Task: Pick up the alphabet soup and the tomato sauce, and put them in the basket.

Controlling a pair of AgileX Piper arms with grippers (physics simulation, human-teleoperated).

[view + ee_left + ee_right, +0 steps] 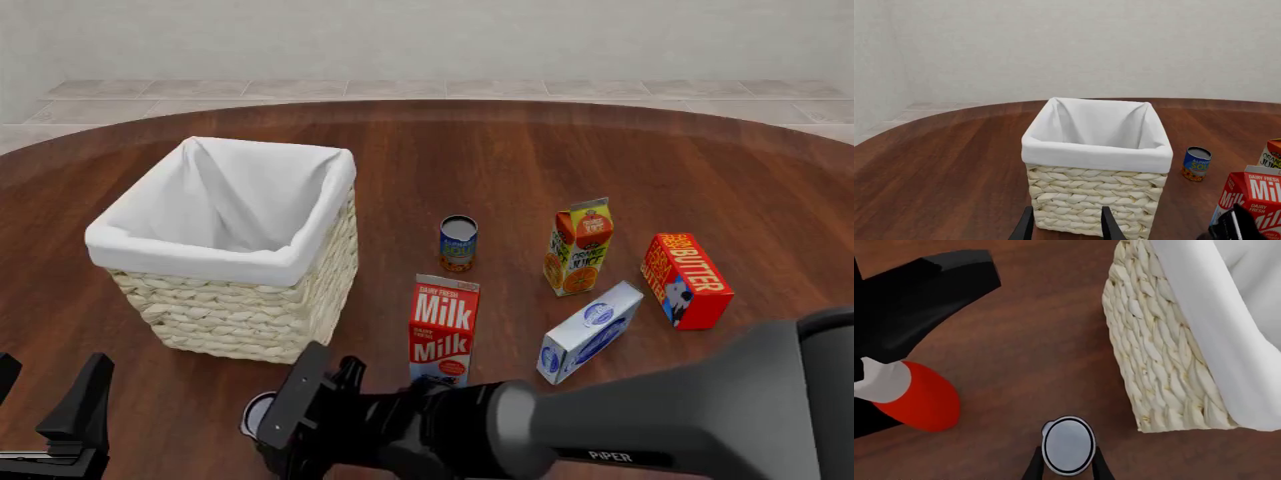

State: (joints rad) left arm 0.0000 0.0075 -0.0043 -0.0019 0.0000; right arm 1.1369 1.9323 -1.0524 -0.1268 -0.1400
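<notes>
The right gripper [1067, 467] sits directly over a small can with a pale silver-white top [1068, 444], its two dark fingers flanking the can's rim on either side; whether they are pressing on the can or merely straddling it cannot be told from the right wrist view, and the front view hides the contact behind the arm. This can stands on the table [561, 150] just off the near corner of the basket [227, 255], and only a sliver of its top [256, 412] shows beside the gripper in the front view. Its label is out of sight, but since the alphabet soup [458, 243], blue above and orange below, stands well apart beyond the milk carton [443, 330], the can under the gripper is most likely the tomato sauce. The left gripper [1066, 226] hangs with its fingers apart and nothing between them, pointed at the basket's woven wall. The step in hand looks like the grasp of the first can, so the task is at an early stage: the basket's white liner shows no can inside. The next move calls for a firm closure on the can, a straight lift high enough to clear the folded rim, then a short carry sideways over the opening before release.
</notes>
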